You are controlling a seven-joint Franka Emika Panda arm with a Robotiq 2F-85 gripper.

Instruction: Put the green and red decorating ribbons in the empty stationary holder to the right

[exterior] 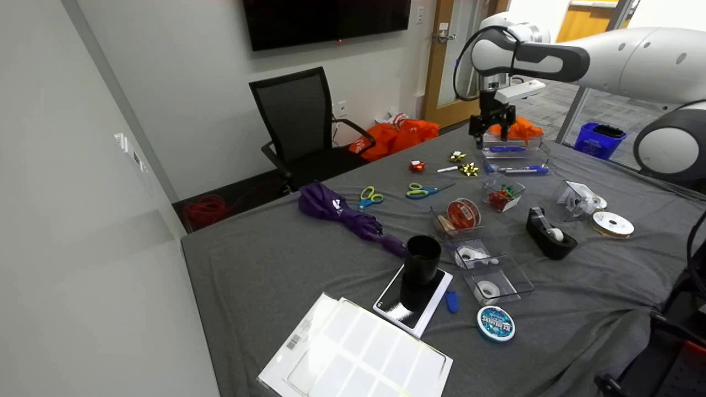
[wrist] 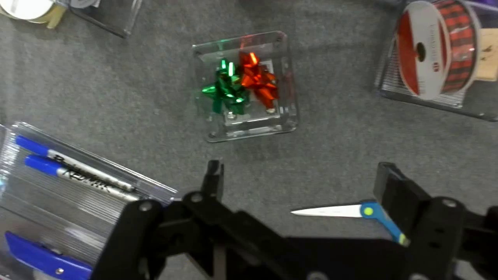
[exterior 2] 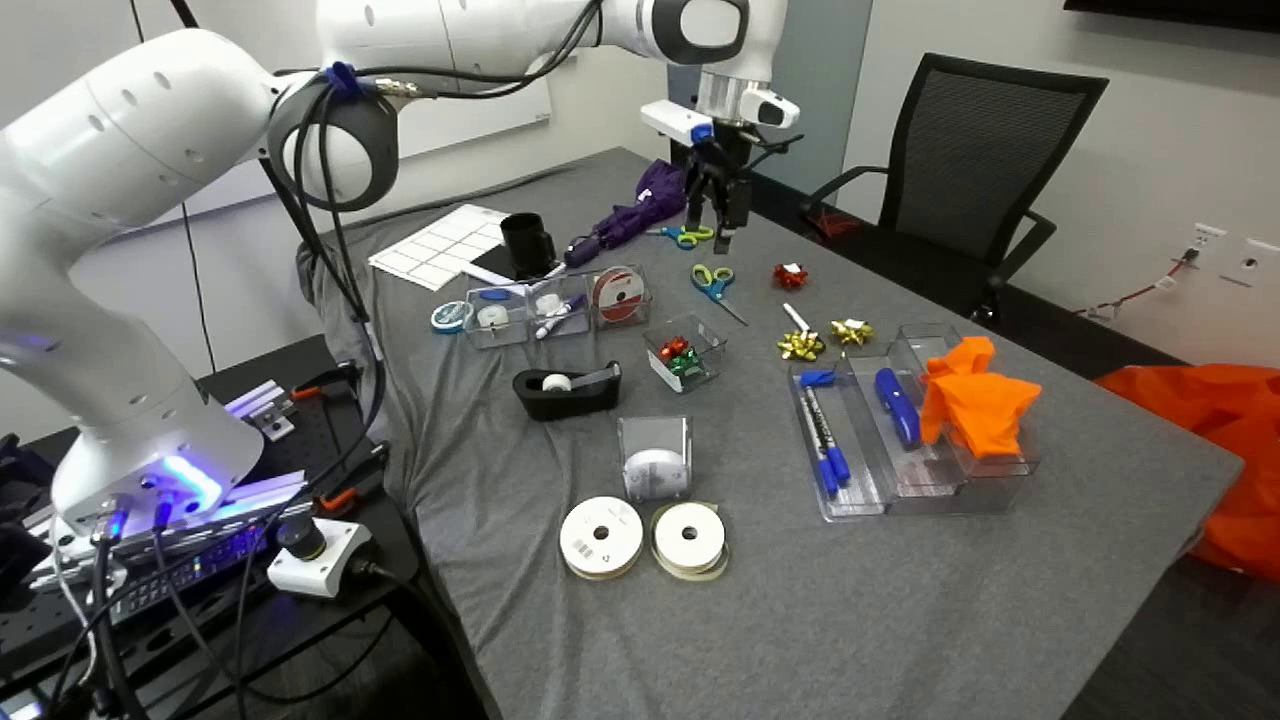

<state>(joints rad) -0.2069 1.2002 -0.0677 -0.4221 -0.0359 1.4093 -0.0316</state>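
Note:
A green bow (wrist: 227, 91) and a red bow (wrist: 260, 81) lie side by side inside a small clear square holder (wrist: 292, 116). In both exterior views the red bow (exterior: 498, 199) (exterior 2: 673, 350) and green bow (exterior: 508, 190) (exterior 2: 684, 366) also show in this holder (exterior: 521, 190) (exterior 2: 712, 332). Another red bow (exterior: 417, 166) (exterior 2: 790, 275) lies loose on the grey cloth, outside the wrist view. My gripper (wrist: 300, 165) is open, its fingers wide apart with nothing between them. It hangs above the table, apart from the bows, in both exterior views (exterior: 492, 132) (exterior 2: 712, 235).
A clear stepped tray (exterior 2: 860, 490) holds blue pens and an orange cloth (exterior 2: 975, 395). Blue-green scissors (wrist: 330, 210) lie below the fingers. Gold bows (exterior 2: 800, 346), a black tape dispenser (exterior 2: 567, 395), ribbon spools (exterior 2: 601, 537) and a clear holder with a red spool (exterior 2: 619, 295) stand around.

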